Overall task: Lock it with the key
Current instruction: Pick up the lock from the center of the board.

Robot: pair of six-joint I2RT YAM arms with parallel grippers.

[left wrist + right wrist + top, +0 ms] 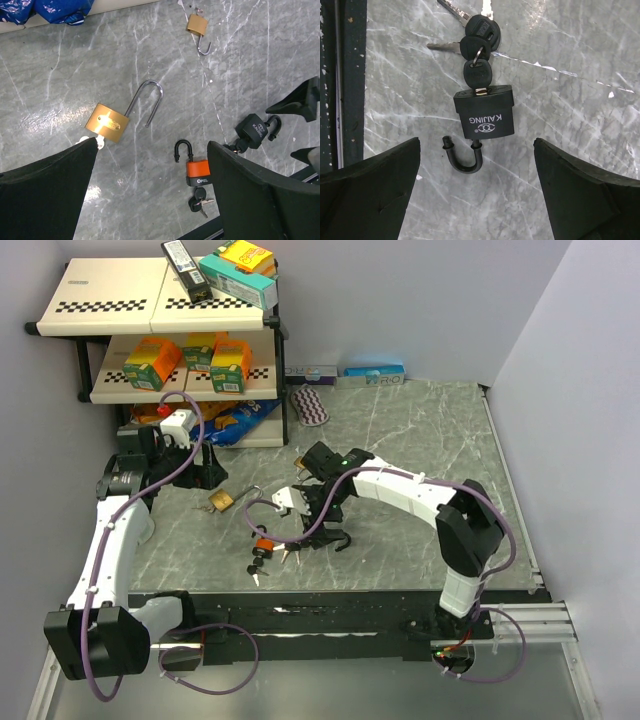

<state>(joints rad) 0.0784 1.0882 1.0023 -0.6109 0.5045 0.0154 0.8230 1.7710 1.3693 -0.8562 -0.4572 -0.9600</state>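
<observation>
The grey marble table (420, 430) fills the centre of the top view. A shelf rack (150, 310) occupies the upper left.

Left gripper (152, 147): jaws apart, empty, above a brass padlock (107, 123) and an orange padlock (197, 172).

Right gripper (476, 150): jaws apart, empty, above the black padlock (484, 118). This padlock lies flat at frame centre in the right wrist view. Its key bunch (479, 45) has one key inserted in the body. Its shackle (465, 159) is open.

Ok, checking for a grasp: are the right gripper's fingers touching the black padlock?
Apart. The right wrist view shows bare marble between the black padlock and each finger of the open right gripper.
</observation>
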